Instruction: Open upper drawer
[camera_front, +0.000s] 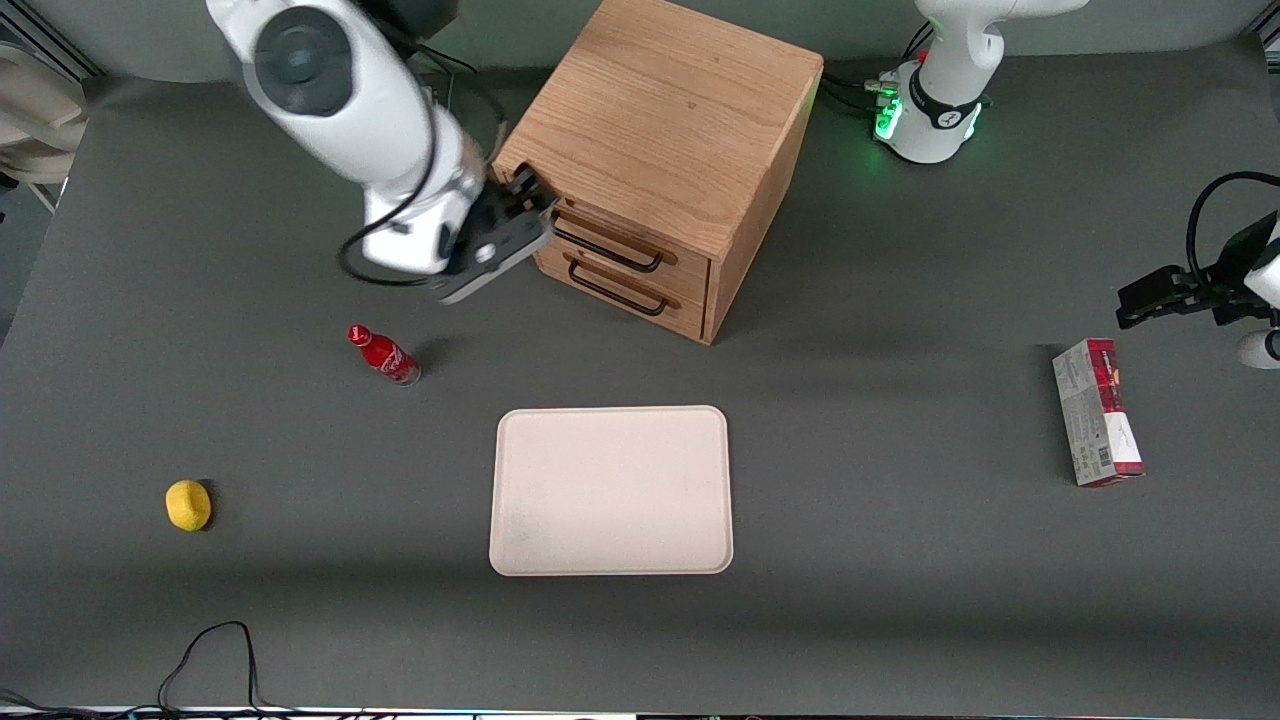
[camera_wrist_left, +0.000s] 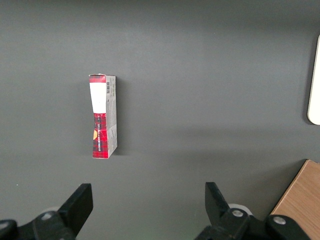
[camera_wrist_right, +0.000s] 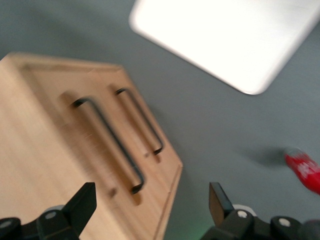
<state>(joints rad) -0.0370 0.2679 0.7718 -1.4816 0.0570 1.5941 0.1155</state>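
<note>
**Gripper at the corner of the upper drawer**

The upper drawer (camera_front: 625, 243) sits closed in the cabinet (camera_front: 665, 120), its front flush with the lower drawer (camera_front: 618, 290) beneath it. Its black handle (camera_wrist_right: 111, 141) runs along the front, with the lower handle (camera_wrist_right: 141, 120) parallel just beside it. The gripper (camera_front: 527, 190) hovers at the drawer front's end nearest the working arm, fingers (camera_wrist_right: 81, 205) spread wide with nothing between them; the wrist view is blurred, so contact with the handle cannot be judged. Nearer the front camera, a red bottle (camera_front: 384, 355) lies on the table (camera_front: 900, 560), and nearer still a pale tray (camera_front: 611, 490). A lemon (camera_front: 188, 504) rests toward the working arm's end, a red carton (camera_front: 1096, 411) toward the parked arm's.
</note>
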